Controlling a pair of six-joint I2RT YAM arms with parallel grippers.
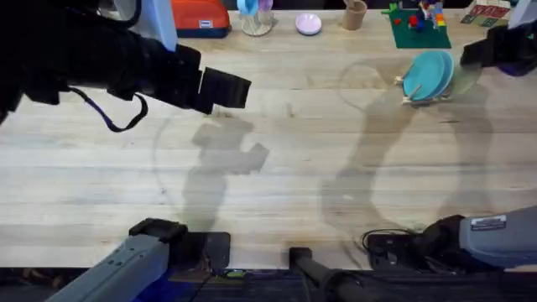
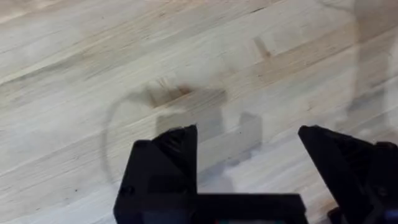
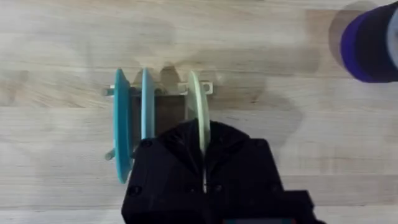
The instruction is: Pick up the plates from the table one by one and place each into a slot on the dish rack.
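Pale wooden planks of the table [image 1: 277, 159] run with visible grain. Well left of the dish rack [image 3: 163, 91], the left gripper [image 2: 249, 140] hangs with black fingers spread wide, holding nothing. Two teal plates [image 3: 123, 130] stand on edge in the rack's slots; beside them the right gripper [image 3: 204, 163] pinches the pale yellow-green plate [image 3: 194, 102], hiding its lower edge.

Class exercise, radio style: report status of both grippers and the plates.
Left gripper open, empty. Right gripper shut on yellow-green plate in dish rack. Two teal plates slotted.
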